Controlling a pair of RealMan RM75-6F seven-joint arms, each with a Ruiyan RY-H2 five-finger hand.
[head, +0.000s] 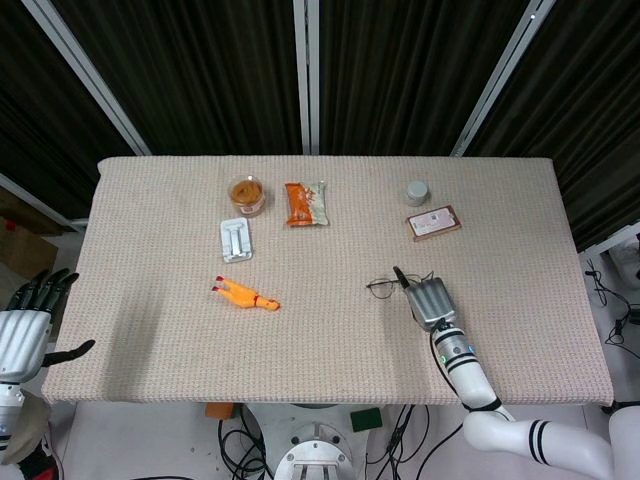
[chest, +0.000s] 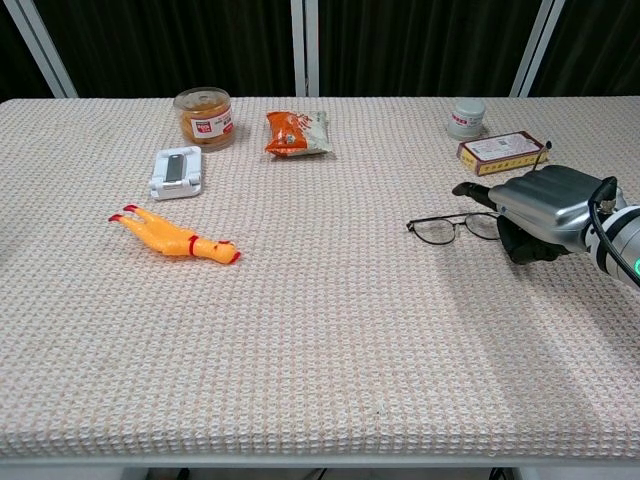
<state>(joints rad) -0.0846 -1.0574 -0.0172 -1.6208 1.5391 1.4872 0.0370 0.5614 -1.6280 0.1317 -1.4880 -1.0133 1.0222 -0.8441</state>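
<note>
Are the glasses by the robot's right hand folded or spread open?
Half folded: the glasses lie on the table with one arm sticking up beside the right hand.

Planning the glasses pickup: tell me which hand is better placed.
Right. The right hand rests at the glasses, covering their far end; the left hand hangs off the table's opposite edge.
</note>
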